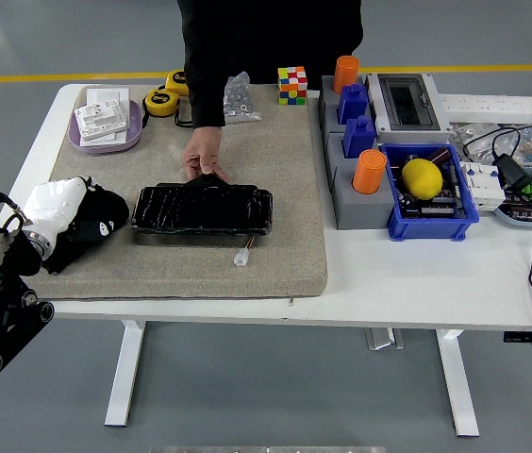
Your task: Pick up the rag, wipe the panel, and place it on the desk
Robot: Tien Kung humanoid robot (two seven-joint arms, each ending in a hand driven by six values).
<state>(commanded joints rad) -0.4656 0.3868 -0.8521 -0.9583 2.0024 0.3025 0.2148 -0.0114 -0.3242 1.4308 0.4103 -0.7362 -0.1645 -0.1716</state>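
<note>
A glossy black panel (pixel 202 209) lies flat on the tan mat (pixel 285 189) in the middle of it. A person at the far side presses one hand (pixel 204 158) on the panel's far edge. My left hand (pixel 75 217), with a white wrist cover, lies at the mat's left end on a bunched dark rag (pixel 108 226), just left of the panel. I cannot tell hand and rag apart or see a grasp. My right arm is out of view.
A white connector (pixel 241 257) lies in front of the panel. At the back are a purple tray (pixel 106 125), yellow tape measures (pixel 164 100), a bag of screws (pixel 239 99) and a colour cube (pixel 291 84). To the right are a grey block with orange cups (pixel 369 172), a blue bin (pixel 430 200) and cables (pixel 521 170).
</note>
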